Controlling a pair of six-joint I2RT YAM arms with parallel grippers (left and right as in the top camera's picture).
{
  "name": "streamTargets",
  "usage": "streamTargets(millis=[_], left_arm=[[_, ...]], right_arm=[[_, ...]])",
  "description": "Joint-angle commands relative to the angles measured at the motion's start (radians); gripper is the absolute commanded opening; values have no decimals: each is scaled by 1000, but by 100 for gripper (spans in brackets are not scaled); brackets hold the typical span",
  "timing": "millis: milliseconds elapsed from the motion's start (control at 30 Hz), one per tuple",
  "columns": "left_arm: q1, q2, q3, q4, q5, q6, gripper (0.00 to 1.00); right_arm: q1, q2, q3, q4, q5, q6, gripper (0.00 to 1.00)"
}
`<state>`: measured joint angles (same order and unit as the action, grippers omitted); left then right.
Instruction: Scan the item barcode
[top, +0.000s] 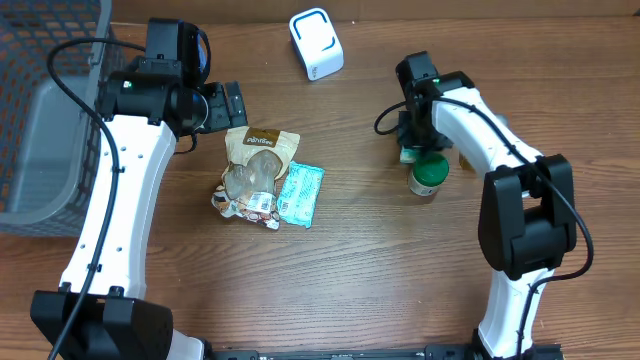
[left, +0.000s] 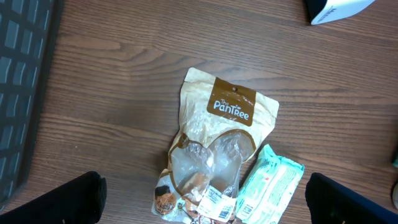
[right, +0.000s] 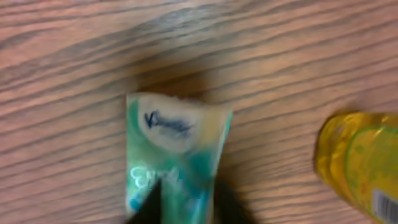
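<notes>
At the table's right side, your right gripper (top: 411, 148) is hanging low over a small green packet (right: 174, 146), just beside a green-lidded jar (top: 429, 176). Its dark fingers (right: 152, 210) are framing the packet's near end, but you cannot tell whether they are pinching it. Your left gripper (top: 228, 103) is hovering, jaws wide apart and empty, above the PanTree pouch (left: 221, 140). The white scanner (top: 316, 43) is sitting well apart, and your right gripper is opening at the packet here, beside the jar.
</notes>
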<state>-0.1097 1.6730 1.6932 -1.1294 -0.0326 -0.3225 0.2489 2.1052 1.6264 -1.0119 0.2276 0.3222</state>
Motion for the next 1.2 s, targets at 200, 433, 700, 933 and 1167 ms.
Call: streamTargets(millis=[200,433,700,933,1167], left_arm=[[-2,3,9,4,7,-6,100],[-2,3,9,4,7,-6,99],[-2,3,9,4,7,-6,99],[-2,3,9,4,7,-6,100],[-2,3,9,4,7,-6,100]], right_arm=[[2,-13,91,-38,14,-11,56],[77,-20,214,-131,-135,-16,57],[168,-18,199,-89,-466,-15,56],[258,-18,154,21,-472,75,49],[353,-18,62,188,-460,75,49]])
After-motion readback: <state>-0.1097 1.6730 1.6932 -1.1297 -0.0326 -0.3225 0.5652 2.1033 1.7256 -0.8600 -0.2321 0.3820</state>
